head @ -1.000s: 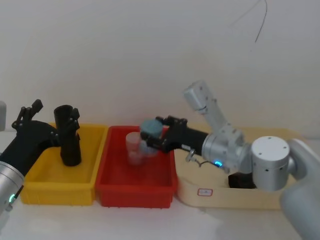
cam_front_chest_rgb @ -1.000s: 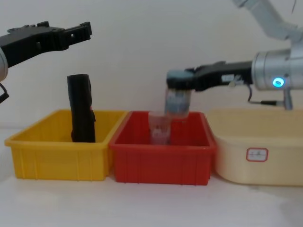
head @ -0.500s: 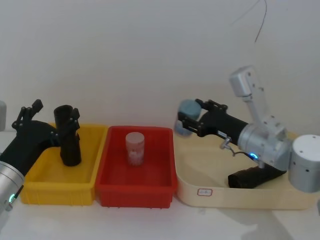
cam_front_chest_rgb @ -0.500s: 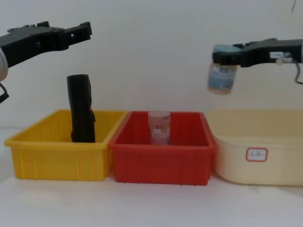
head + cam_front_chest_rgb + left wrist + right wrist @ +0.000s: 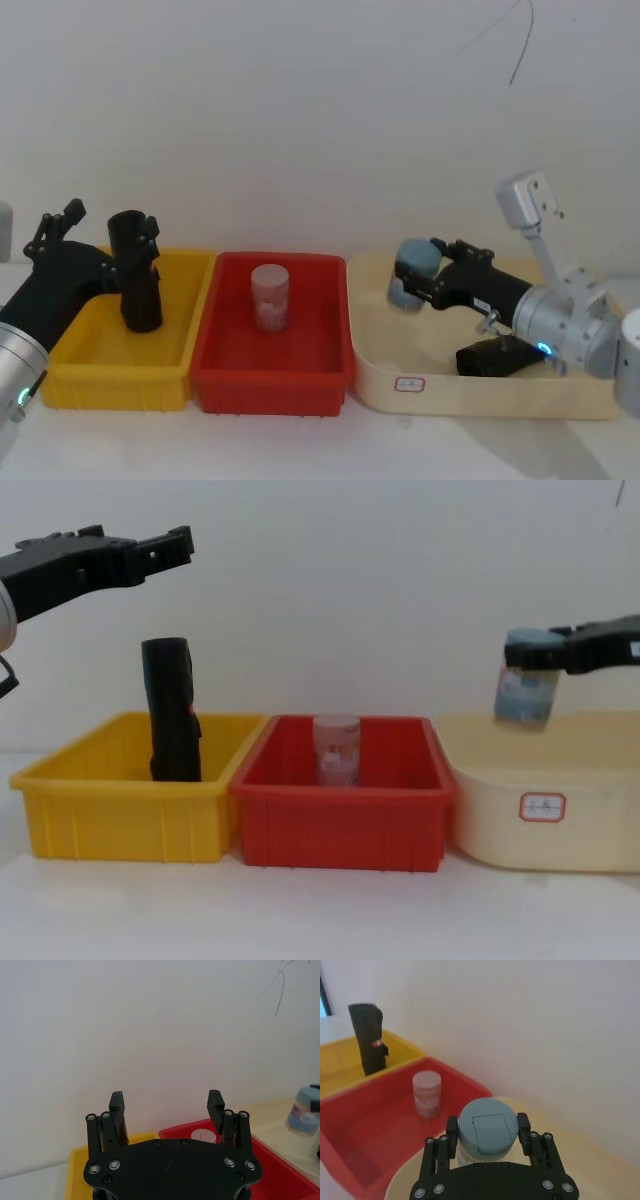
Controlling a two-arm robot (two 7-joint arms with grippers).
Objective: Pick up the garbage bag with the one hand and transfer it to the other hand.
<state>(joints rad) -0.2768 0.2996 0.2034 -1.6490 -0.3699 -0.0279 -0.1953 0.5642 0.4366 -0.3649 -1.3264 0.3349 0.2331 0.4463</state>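
Meanwhile 1 right pincer (image 5: 408,277) clamps 1 blue-lidded jar (image 5: 411,273); left pincer (image 5: 166,1105) gapes wide.

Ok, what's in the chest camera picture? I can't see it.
The right pincer holds a blue-lidded jar above a cream tub. The left pincer hovers open above a black garbage bag standing in a yellow bin.

Your black two-finger left gripper (image 5: 166,1105) hangs raised, fingers spread wide; your black right gripper (image 5: 487,1136) reaches forward, fingers closed in a grasp.
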